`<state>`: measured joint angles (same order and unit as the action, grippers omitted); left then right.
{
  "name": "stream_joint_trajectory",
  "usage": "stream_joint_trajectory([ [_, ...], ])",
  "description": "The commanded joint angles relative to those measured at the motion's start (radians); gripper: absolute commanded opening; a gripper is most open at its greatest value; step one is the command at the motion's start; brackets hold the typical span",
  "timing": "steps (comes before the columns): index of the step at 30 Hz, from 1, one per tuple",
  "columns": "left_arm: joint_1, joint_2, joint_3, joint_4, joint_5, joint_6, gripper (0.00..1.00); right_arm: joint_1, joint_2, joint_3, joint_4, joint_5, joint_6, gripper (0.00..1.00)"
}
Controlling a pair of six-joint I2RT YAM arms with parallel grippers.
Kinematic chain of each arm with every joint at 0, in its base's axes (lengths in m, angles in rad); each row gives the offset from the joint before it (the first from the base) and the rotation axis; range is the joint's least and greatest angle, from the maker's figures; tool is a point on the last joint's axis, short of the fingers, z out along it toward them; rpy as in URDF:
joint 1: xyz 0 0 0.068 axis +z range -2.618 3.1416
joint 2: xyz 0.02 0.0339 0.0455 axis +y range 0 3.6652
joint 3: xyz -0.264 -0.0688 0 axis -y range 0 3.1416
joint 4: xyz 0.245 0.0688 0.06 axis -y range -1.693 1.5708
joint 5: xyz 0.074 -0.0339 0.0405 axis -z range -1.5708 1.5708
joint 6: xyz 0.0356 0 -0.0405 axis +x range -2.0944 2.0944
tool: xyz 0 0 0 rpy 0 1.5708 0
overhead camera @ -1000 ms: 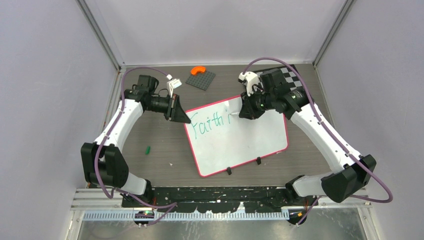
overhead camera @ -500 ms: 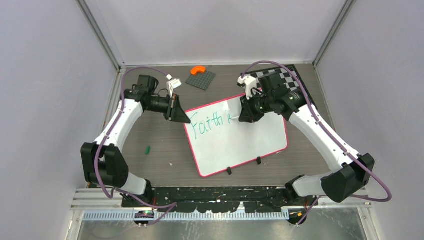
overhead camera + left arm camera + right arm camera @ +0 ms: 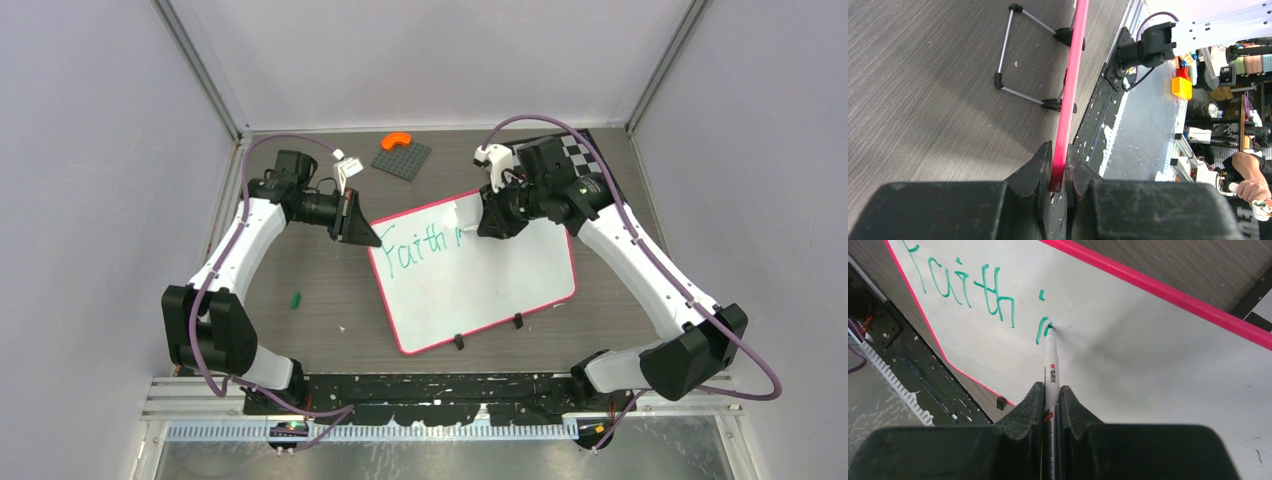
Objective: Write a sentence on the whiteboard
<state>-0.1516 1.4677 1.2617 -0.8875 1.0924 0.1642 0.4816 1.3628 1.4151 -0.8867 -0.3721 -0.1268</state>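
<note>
Rightward since before, the right fingers [image 3: 1034, 407], clamped on the marker [image 3: 1050, 365], extended the sentence [image 3: 975, 290]; blank whiteboard [image 3: 1148, 365] lay further right. The left fingers [image 3: 1039, 167] pinched its rim [image 3: 1069, 100].

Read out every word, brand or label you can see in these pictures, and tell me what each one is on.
"Faith i", then one unfinished green stroke: the sentence, handwritten on the whiteboard.
"M&G", with smaller characters beside it too tiny to read: printed on the marker.
Red band lower on the marker: print too blurred to read.
</note>
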Motion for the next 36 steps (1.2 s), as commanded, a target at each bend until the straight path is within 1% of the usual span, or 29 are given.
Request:
stream_joint_trajectory([
  [1,-0.006,-0.009,0.024,0.003,-0.009,-0.004,0.00,-0.021,0.008,0.048,0.050,0.055,-0.023,0.00],
  [10,-0.005,-0.002,0.026,0.002,-0.007,-0.003,0.00,-0.051,-0.024,-0.002,0.040,0.052,-0.031,0.00],
  [19,-0.005,-0.003,0.025,0.002,-0.010,-0.001,0.00,-0.050,-0.052,-0.076,0.014,-0.002,-0.026,0.00],
  [22,-0.005,-0.001,0.024,0.002,-0.009,-0.001,0.00,-0.051,-0.056,-0.057,-0.003,-0.011,-0.030,0.00],
  [29,-0.006,0.002,0.028,0.002,-0.009,0.000,0.00,-0.052,-0.059,0.085,-0.070,-0.099,-0.006,0.00],
  [32,-0.007,-0.002,0.029,0.002,-0.008,-0.002,0.00,-0.065,-0.066,0.103,-0.074,-0.065,-0.021,0.00],
  [36,-0.006,-0.006,0.029,0.001,-0.010,0.001,0.00,-0.113,-0.049,0.092,-0.071,-0.038,-0.058,0.00],
])
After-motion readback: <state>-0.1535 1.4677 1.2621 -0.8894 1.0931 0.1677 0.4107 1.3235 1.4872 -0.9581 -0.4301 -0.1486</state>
